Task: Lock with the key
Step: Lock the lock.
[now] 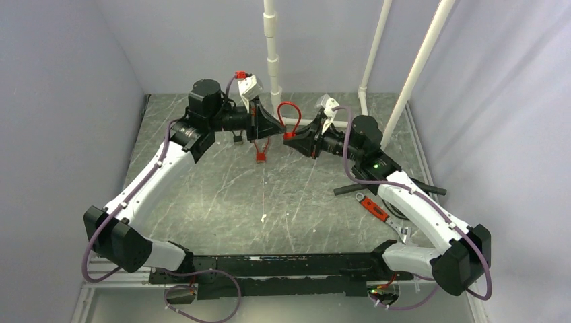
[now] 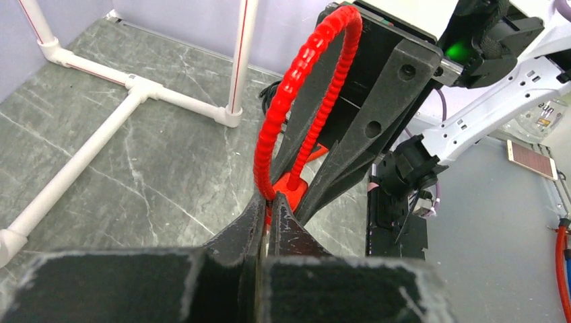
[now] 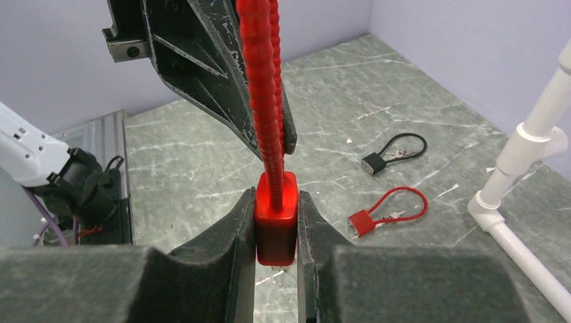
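A red cable lock is held in the air between both grippers. My right gripper (image 3: 277, 202) is shut on its red body (image 3: 276, 225), with the cable rising from the top. A small metal bit shows under the body. My left gripper (image 2: 272, 203) is shut on the cable's end right beside the body (image 2: 294, 186). The red loop (image 2: 303, 87) arches up between the fingers of the two grippers. In the top view the loop (image 1: 290, 108) stands at the back centre, with the left gripper (image 1: 277, 129) and the right gripper (image 1: 292, 136) tip to tip.
A second red cable lock (image 3: 387, 208) with a key, and a black cable lock (image 3: 394, 151), lie on the table below. A red-handled tool (image 1: 372, 207) lies by the right arm. A white pipe frame (image 1: 273, 60) stands at the back.
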Tool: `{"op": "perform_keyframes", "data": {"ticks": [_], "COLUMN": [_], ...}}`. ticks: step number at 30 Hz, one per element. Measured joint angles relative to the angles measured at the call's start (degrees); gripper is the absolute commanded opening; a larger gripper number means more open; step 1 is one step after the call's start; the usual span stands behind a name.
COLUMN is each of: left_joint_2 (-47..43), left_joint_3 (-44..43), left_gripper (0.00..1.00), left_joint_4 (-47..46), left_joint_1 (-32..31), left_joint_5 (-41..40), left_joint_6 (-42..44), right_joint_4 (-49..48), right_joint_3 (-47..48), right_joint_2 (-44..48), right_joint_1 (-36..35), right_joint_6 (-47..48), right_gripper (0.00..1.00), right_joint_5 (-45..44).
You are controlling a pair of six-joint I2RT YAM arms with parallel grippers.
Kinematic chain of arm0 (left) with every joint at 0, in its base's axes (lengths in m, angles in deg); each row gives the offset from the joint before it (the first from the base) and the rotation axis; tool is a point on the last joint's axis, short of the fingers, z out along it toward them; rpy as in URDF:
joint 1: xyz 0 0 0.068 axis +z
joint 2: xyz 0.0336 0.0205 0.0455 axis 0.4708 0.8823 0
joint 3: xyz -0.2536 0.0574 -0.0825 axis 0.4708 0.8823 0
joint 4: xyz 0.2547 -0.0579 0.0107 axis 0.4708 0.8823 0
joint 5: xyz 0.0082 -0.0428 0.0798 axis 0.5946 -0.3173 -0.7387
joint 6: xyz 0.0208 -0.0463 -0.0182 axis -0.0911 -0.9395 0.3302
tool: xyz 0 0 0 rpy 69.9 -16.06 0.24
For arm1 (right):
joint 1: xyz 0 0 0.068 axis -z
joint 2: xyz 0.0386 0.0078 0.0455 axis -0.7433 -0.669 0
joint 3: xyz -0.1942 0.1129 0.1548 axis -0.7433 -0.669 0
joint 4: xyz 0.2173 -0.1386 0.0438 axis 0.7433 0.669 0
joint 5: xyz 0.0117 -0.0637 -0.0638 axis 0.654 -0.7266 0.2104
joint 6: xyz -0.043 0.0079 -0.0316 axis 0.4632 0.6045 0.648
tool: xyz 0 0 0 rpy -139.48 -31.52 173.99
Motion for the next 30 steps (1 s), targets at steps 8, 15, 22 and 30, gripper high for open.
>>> {"op": "perform_keyframes", "data": {"ticks": [8,15,22,30], "left_joint_2": [5.42,7.48,6.97,3.72], "left_joint_3": [-7.54,-13.33,-12.41,-5.66], "left_gripper": [0.00,0.33,0.57,0.61], "left_joint_4": [4.44,13.68,9.86,-5.60], "left_joint_1": [4.50,3.76,7.87,13.55], "left_joint_5": [9.01,10.69,7.61,0.39], "left_joint_6": [-2.10,5.57,3.23,-1.90], "right_joint_4": [-1.99,-2.51,-5.55,-7.98], "right_joint_3": [0.28,0.33,2.19,2.51], "right_joint_2": [-0.02,-0.07,-0.24,-1.55], "right_joint_1": [-0.15,-0.22,0.00,1.60], "right_joint_6": [-3.89,-7.02,-9.75,-18.91], "right_gripper": [0.00,0.00,0.00,0.00], "right_joint_5": [-2.51,-1.77,-4.17,-10.12]}}
